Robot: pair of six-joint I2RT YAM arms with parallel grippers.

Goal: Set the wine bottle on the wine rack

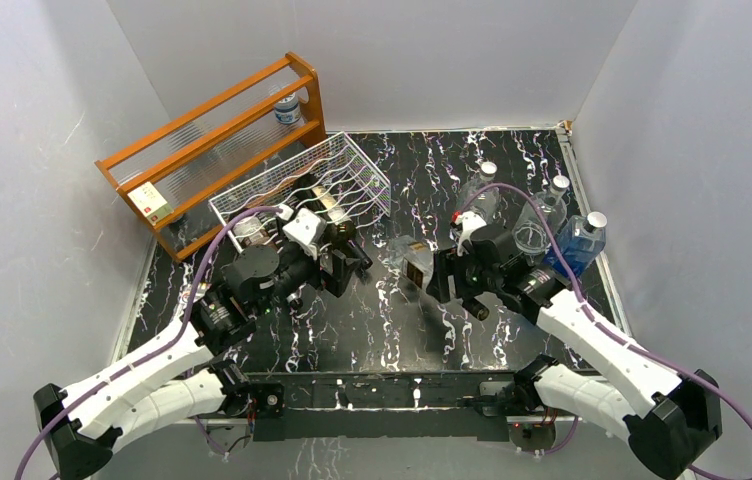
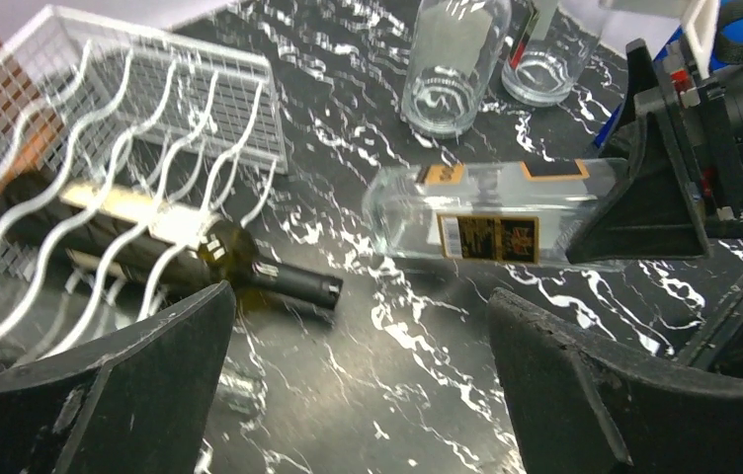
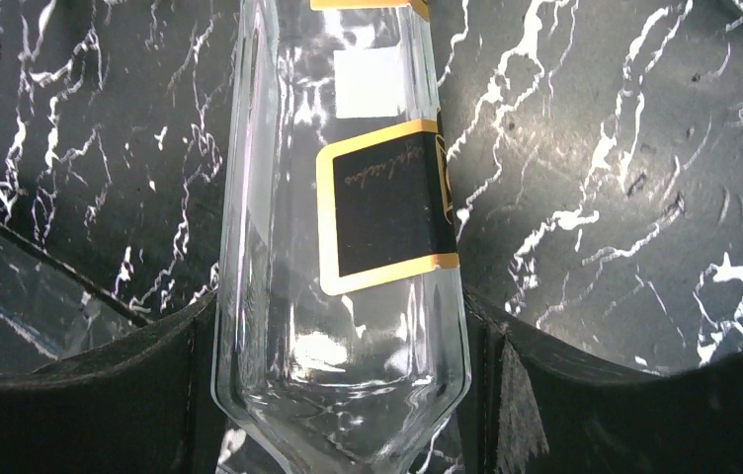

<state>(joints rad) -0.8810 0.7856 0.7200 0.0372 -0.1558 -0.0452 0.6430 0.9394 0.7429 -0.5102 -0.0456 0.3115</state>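
The dark green wine bottle (image 2: 150, 242) lies on its side under the wavy wires of the white wire wine rack (image 2: 200, 89), its black-capped neck sticking out over the table. My left gripper (image 2: 358, 306) is open just in front of that neck, holding nothing. In the top view the rack (image 1: 352, 165) is left of centre with the left gripper (image 1: 347, 262) at its near end. My right gripper (image 3: 338, 375) is shut on the shoulder of a clear glass bottle (image 3: 348, 296) with a black and gold label, held on its side above mid-table (image 1: 414, 258).
An orange wooden shelf (image 1: 212, 140) stands behind the rack with a small bottle (image 1: 288, 108) at its right end. Two clear bottles (image 1: 482, 195) (image 1: 547, 215) and a blue one (image 1: 577, 245) stand at the right. Grey walls enclose the table.
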